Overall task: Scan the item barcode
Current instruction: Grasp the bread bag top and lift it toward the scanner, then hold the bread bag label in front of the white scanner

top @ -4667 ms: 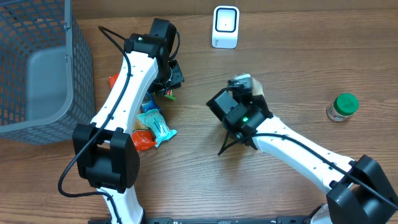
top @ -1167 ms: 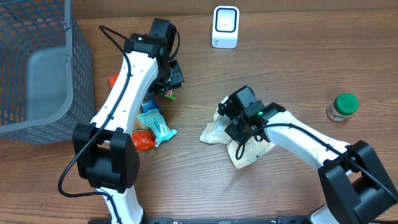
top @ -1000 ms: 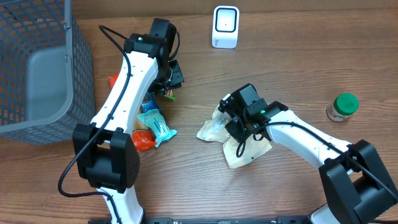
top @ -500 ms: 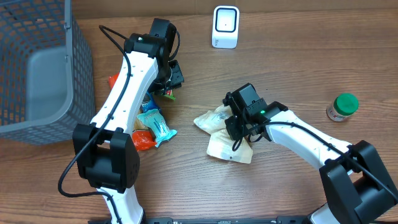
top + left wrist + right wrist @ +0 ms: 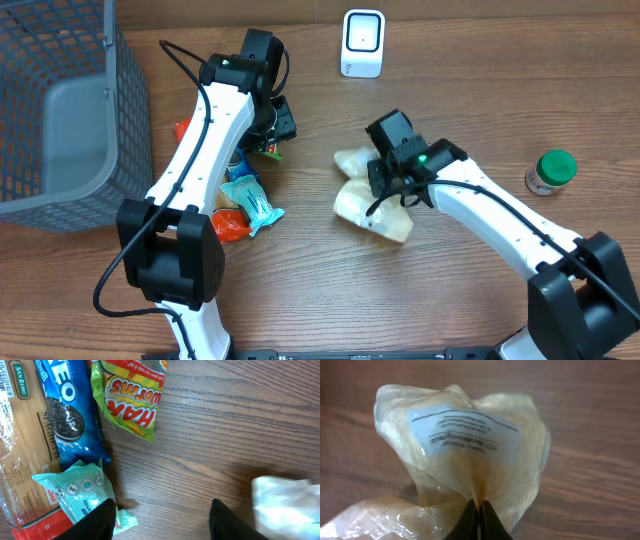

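**Bag gathered and shifted toward the far side; right jaws clamped, left jaws apart**

Moved since half a second ago: the crumpled cream translucent plastic bag (image 5: pixel 372 210) lay spread on the table. It is now bunched and sits farther from the near edge. The white right arm (image 5: pixel 480 215) has swung toward the far side with it. The white left arm (image 5: pixel 205 130) has not shifted.

- Task item: the bag is at the centre of the brown wood-grain table (image 5: pixel 300 300). It lies nearer than the white box-shaped barcode scanner (image 5: pixel 362 43) and apart from it. A pale blue printed label (image 5: pixel 462 430) on the upper fold faces the right wrist camera, its print too blurred to read. Whether the bag's lower end rests on the table cannot be told.
- Right jaws: together, pinching a gathered fold of the bag.
- Left jaws: apart over bare wood, nothing between them.
- Left of the left jaws, touching one another:
  - green-and-yellow gummy-worm packet (image 5: pixel 132 395)
  - blue Oreo biscuit packet (image 5: pixel 70 410)
  - clear spaghetti packet (image 5: pixel 22 445)
  - teal sachet (image 5: pixel 75 492)
- Far left: grey wire-mesh basket (image 5: pixel 125 110).
- Right: small green-lidded jar (image 5: pixel 550 172), upright, well apart from the bag.
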Motion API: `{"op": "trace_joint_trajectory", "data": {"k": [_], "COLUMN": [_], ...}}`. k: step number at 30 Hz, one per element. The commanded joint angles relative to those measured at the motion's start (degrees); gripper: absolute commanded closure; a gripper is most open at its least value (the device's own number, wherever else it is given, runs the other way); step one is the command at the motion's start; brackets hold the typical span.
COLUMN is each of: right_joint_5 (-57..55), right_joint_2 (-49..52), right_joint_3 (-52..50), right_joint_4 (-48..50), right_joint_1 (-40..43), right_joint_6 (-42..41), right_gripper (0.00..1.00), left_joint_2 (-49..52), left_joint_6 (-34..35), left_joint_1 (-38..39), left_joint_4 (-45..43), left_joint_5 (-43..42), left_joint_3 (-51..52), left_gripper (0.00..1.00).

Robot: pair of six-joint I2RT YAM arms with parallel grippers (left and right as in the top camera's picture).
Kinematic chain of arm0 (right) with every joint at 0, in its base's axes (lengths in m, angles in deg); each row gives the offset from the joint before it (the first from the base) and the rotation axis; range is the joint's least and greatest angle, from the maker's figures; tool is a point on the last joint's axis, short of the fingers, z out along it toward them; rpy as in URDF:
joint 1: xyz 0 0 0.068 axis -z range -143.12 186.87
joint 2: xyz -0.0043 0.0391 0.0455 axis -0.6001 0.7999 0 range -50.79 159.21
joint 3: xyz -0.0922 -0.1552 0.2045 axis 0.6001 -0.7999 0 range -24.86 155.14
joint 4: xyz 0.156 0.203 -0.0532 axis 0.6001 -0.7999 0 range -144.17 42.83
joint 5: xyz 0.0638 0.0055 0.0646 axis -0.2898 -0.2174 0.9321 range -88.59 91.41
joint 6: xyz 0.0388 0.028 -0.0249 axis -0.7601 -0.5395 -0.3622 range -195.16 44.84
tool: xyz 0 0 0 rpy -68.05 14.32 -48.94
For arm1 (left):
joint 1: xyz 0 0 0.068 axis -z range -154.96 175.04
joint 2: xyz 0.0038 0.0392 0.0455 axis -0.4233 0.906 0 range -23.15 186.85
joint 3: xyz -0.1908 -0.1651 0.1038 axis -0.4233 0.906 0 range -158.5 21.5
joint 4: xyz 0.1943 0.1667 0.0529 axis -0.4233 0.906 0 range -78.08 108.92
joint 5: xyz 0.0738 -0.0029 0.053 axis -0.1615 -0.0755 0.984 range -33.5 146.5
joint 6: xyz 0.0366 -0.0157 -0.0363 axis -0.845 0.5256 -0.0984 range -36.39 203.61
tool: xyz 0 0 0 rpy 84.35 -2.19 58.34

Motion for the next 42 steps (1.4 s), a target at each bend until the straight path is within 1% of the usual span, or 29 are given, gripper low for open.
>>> {"op": "trace_joint_trajectory", "data": {"k": [1,3,6,9,11,17,21,25,27,28,29,36,42], "right_joint_5": [-5.9,-6.7,-7.1,-6.2,-3.7,9.1,21.8,34.7,37.7,38.3,38.9,38.8,30.4], "right_joint_2": [-2.2,-2.2,-2.2,-2.2,-2.2,-2.2,-2.2,-2.2,-2.2,-2.2,-2.2,-2.2,-1.1], "right_joint_3": [2.8,3.7,5.0,7.2,8.7,12.0,14.2,16.4,17.1,17.4,17.6,18.9,18.9], "right_joint_4": [-0.1,0.5,2.6,2.8,2.7,1.8,1.7,1.9,1.9,1.9,1.9,5.7,11.8], "right_joint_1": [0.0,0.0,0.0,0.5,1.1,5.3,10.1,15.7,17.6,18.3,18.6,18.7,18.4], "right_joint_6": [-0.9,-0.9,-0.6,-0.7,-0.7,-0.6,-0.6,0.8,0.9,1.2,1.9,3.1,3.2], "right_gripper": [0.96,0.96,0.96,0.96,0.96,0.96,0.96,0.96,0.96,0.96,0.96,0.96,0.96], "left_joint_2": [-1.4,-1.4,-1.4,-1.4,-1.4,-1.4,-1.4,-1.4,-1.4,-1.4,-1.4,-1.4,-1.4], "left_joint_6": [-0.6,-0.6,-0.6,-0.6,-0.6,-0.6,-0.6,-0.6,-0.6,-0.6,-0.6,-0.6,-0.6], "left_joint_1": [-0.2,-0.2,-0.2,-0.2,-0.2,-0.2,-0.2,-0.2,-0.2,-0.2,-0.2,-0.2,-0.2], "left_joint_4": [-0.2,-0.2,-0.8,-1.0,-1.0,-1.0,-1.0,-1.0,-1.0,-1.0,-1.0,-1.0,-1.0], "left_joint_5": [0.4,0.4,0.4,0.4,0.4,0.6,0.6,0.6,0.6,0.6,0.5,0.5,0.5], "left_joint_3": [-0.5,-0.5,-0.5,-0.5,-0.5,-0.5,-0.5,-0.5,-0.5,-0.5,-0.5,-0.5,-0.5], "left_gripper": [0.43,0.38,0.33,0.26,0.25,0.22,0.17,0.09,0.04,0.00,0.00,0.00,0.00]}}
